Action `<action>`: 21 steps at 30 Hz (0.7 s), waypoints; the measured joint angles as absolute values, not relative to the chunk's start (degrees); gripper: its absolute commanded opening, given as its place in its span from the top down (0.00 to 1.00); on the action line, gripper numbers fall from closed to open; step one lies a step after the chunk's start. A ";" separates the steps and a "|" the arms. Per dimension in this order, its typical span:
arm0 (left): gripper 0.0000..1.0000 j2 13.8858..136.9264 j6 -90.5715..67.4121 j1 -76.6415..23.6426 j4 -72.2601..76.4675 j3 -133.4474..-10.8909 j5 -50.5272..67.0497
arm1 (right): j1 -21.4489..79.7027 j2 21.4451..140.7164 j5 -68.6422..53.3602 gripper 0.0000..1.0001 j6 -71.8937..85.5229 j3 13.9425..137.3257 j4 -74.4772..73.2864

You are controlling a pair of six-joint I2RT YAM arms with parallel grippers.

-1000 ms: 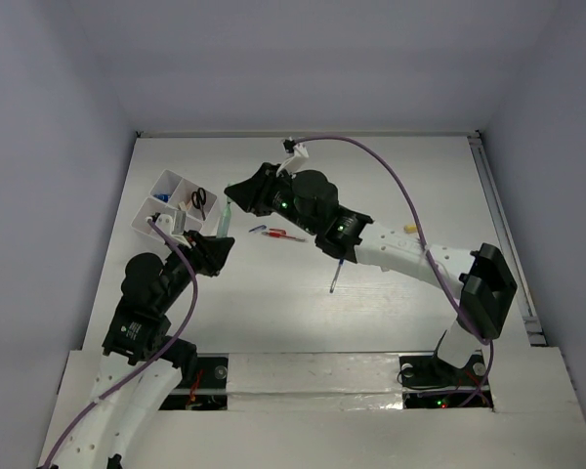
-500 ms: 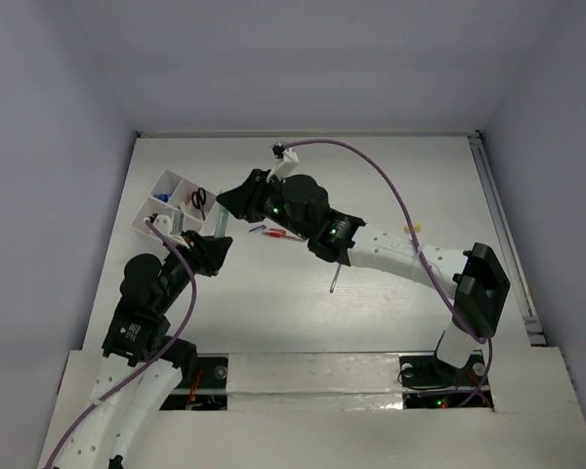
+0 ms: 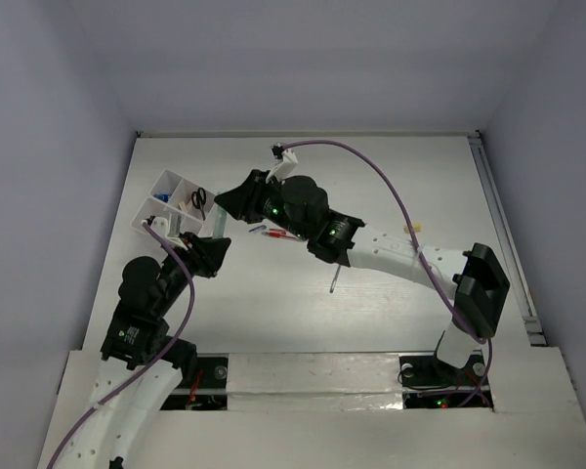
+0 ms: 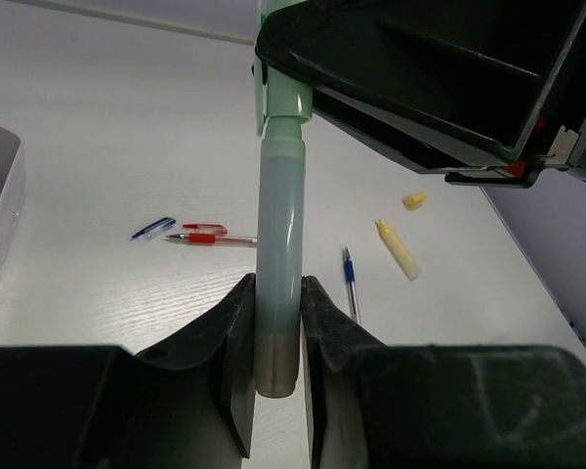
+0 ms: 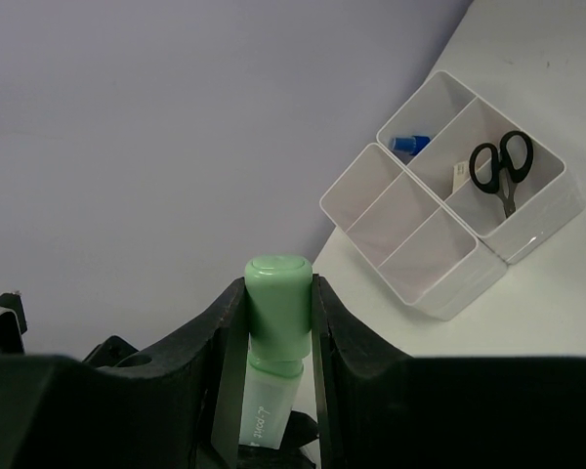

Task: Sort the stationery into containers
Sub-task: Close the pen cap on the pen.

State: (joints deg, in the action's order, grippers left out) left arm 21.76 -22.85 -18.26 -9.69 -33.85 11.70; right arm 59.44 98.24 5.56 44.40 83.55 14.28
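**One marker, two grips, box on the left arm's side**

The left gripper point(image 4: 278, 290) has its fingers closed tight on the lower barrel of the pale green marker point(image 4: 278, 220), pads flat on both sides. From those fingers the marker's long axis runs straight outward and up into the right gripper point(image 5: 276, 293), whose fingers are clamped on the green cap point(image 5: 277, 276). So the marker is held at both ends, off the table, in line between the two sets of fingers.

Beyond the right fingers, up and to the right in the wrist view, sits the white organiser box point(image 5: 459, 288), with black-handled scissors point(image 5: 501, 168) in one compartment and the near compartments bare. From above, the box point(image 3: 148, 217) lies just beside the left gripper, and the right arm reaches across to get there. The left arm looks the nearer, so this reads as a handover: one grip must let go before the marker can travel to a compartment.
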 measured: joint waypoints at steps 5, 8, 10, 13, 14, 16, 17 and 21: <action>1.00 21.76 -23.55 -18.26 -9.56 -33.85 11.22 | 59.64 98.19 6.15 1.00 45.34 82.91 15.46; 1.00 21.82 -24.62 -18.28 -9.39 -33.85 10.85 | 59.79 98.08 7.14 1.00 46.46 81.17 17.47; 1.00 21.96 -25.52 -18.31 -9.21 -33.85 10.66 | 60.01 98.08 7.68 1.00 47.03 80.71 18.37; 1.00 22.15 -26.65 -18.31 -8.03 -33.82 10.55 | 60.25 98.04 8.56 1.00 47.20 80.71 19.16; 1.00 22.41 -26.89 -18.31 -7.57 -33.82 10.48 | 60.29 98.02 8.88 1.00 47.18 80.71 19.38; 1.00 23.20 -27.09 -18.37 -6.61 -33.82 10.46 | 60.31 97.95 9.74 1.00 47.00 80.71 19.57; 1.00 23.68 -27.09 -18.41 -6.22 -33.82 10.48 | 60.31 97.93 10.11 1.00 46.76 80.71 19.55; 1.00 25.69 -27.09 -18.65 -5.19 -33.82 10.72 | 60.29 97.93 11.03 1.00 46.06 80.73 19.27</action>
State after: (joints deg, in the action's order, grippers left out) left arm 25.69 -27.09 -18.65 -5.19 -33.82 10.72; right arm 60.29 97.93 11.03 46.06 80.73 19.27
